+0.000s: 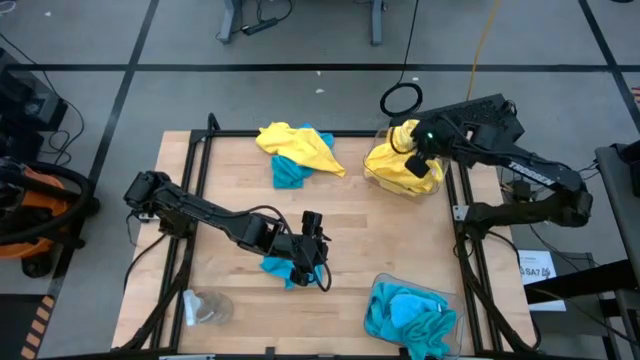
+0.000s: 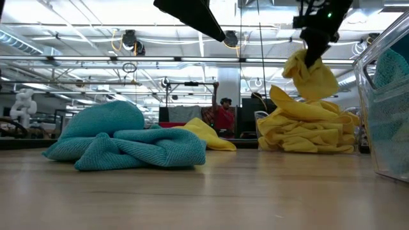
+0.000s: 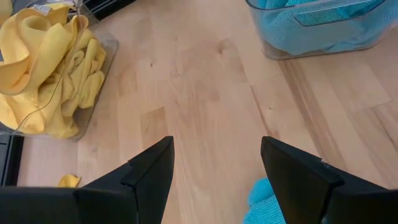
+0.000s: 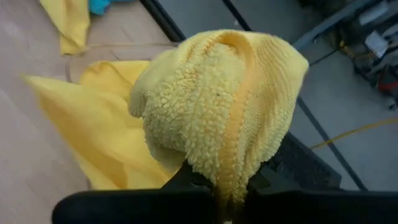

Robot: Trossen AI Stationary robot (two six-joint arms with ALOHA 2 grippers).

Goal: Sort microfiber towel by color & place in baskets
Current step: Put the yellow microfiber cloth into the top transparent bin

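Hanging from the right fingers (image 2: 314, 62), a yellow towel (image 2: 312, 75) dangles over its basket (image 1: 380, 183).

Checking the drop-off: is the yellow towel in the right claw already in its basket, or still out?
Still out. The right claw is shut on the yellow towel, which hangs above the yellow pile in the basket.

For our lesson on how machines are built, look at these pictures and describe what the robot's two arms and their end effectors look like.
Both arms are dark, almost black, built of jointed tubular links. The left arm carries a black cable looping beside its wrist. The right arm bears white lettering on its forearm and a small green light near the wrist. Each end effector has two flat, dark, wedge-shaped fingers.
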